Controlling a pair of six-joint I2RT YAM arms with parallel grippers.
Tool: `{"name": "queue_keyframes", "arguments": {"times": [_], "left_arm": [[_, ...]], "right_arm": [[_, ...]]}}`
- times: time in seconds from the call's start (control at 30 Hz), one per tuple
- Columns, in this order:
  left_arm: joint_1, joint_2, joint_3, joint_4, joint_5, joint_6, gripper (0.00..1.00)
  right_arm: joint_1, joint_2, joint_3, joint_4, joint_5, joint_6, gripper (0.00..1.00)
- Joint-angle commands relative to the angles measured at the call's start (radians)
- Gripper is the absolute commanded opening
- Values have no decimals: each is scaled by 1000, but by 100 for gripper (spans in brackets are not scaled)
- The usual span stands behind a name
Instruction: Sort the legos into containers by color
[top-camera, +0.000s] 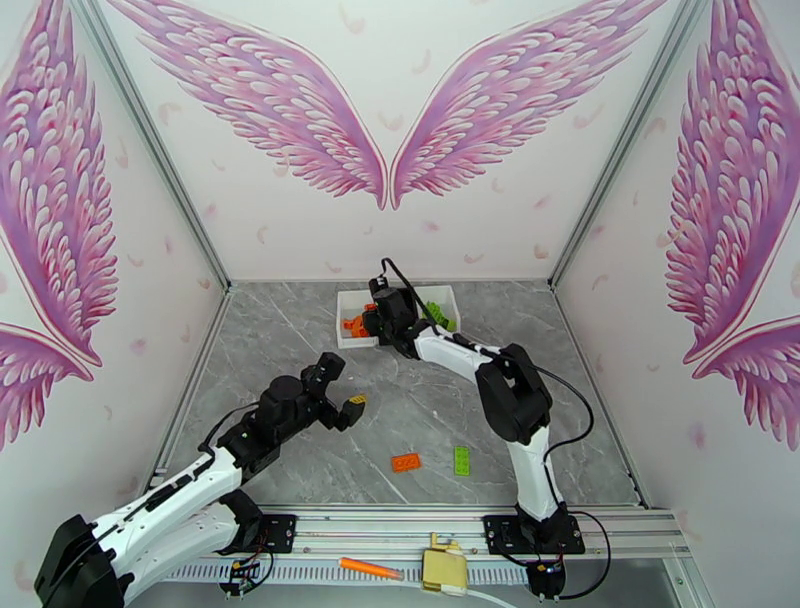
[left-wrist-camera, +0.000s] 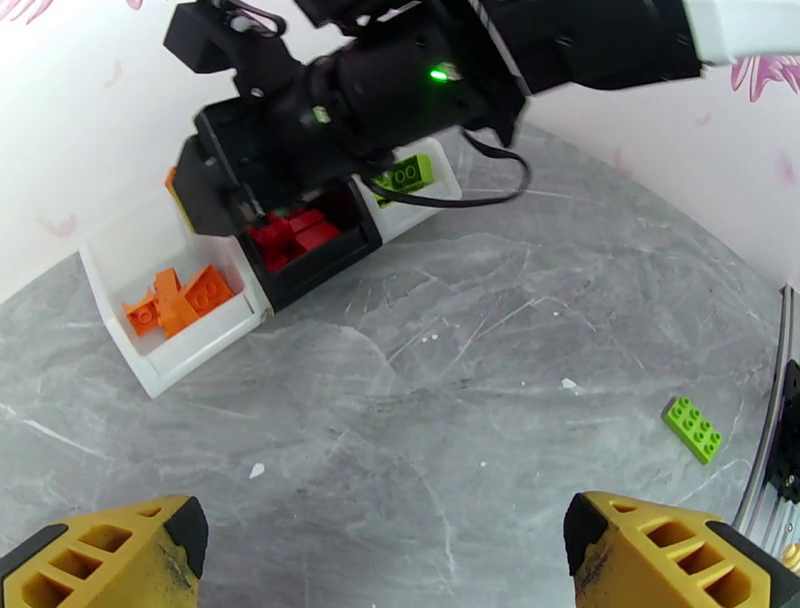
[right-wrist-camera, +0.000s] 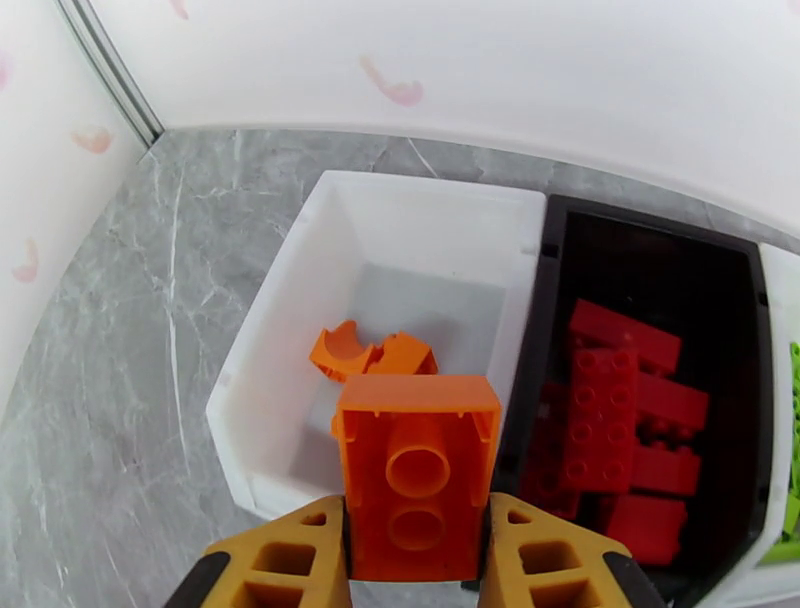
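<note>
My right gripper is shut on an orange lego, held underside-up just above the near wall of the left white container. That container holds other orange legos. Beside it, the black container holds red legos. The right white container holds green legos. On the table near the arms lie one orange lego and one green lego. My left gripper hovers open over the table's middle, with nothing between its yellow fingertips.
The right arm stretches from its base to the containers at the back wall. An orange marker pen lies on the rail in front of the table edge. Walls close in the table on three sides.
</note>
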Motion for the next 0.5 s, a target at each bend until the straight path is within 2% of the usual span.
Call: {"name": "queue_keyframes", "arguments": {"times": [0.0, 0.07, 0.17, 0.23, 0.3, 0.47], "left_arm": [[-20, -18, -16, -18, -8, 7, 99], [-32, -13, -15, -13, -9, 16, 99], [-51, 5, -8, -11, -6, 26, 99], [-68, 21, -3, -12, 3, 26, 99], [-92, 37, -1, -5, 9, 26, 99], [-193, 77, -16, 32, -18, 15, 99]], "right_arm": [[-22, 94, 124, -37, -26, -16, 23], [-28, 125, 168, -57, -37, -18, 30], [-31, 110, 177, -54, -46, -30, 48], [-32, 82, 157, -48, -50, -35, 57], [-36, 36, 114, -36, -65, -26, 63], [-52, -110, -65, 59, -66, 3, 71]]}}
